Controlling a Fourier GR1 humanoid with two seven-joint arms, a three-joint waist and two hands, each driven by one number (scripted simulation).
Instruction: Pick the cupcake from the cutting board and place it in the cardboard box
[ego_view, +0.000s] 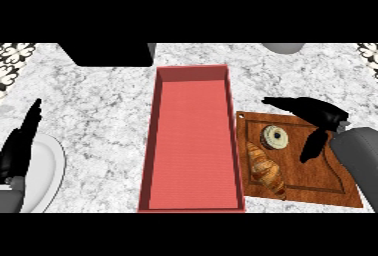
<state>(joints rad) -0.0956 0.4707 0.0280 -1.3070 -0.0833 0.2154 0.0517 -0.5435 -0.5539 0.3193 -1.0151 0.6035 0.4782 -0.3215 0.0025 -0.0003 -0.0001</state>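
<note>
1. Marble counter (96, 110): bears everything listed below.
2. Cardboard box (153, 145): long, red, open-topped. It lies left of the right hand (319, 113), just beside the board, probably so the carry is short. Its near end is in view.
3. Cutting board (310, 180): wooden and set askew under the right hand. The forearm hides its right edge.
4. White plate (48, 165): sits beneath the left hand (22, 142) and is partly out of view.
5. Black block (107, 54) and grey vessel (284, 47): beyond both hands, cropped, identity unclear.
6. Right hand: fingers spread and holding nothing, poised over the board as if ready for the grasp.
7. Left hand: fingers straight, resting at the left edge.
8. Croissant (266, 169): on the board, nearer the robot than the cupcake.
9. Cupcake (275, 137): on the board, just left of the right hand's lowered finger and not yet touched.
</note>
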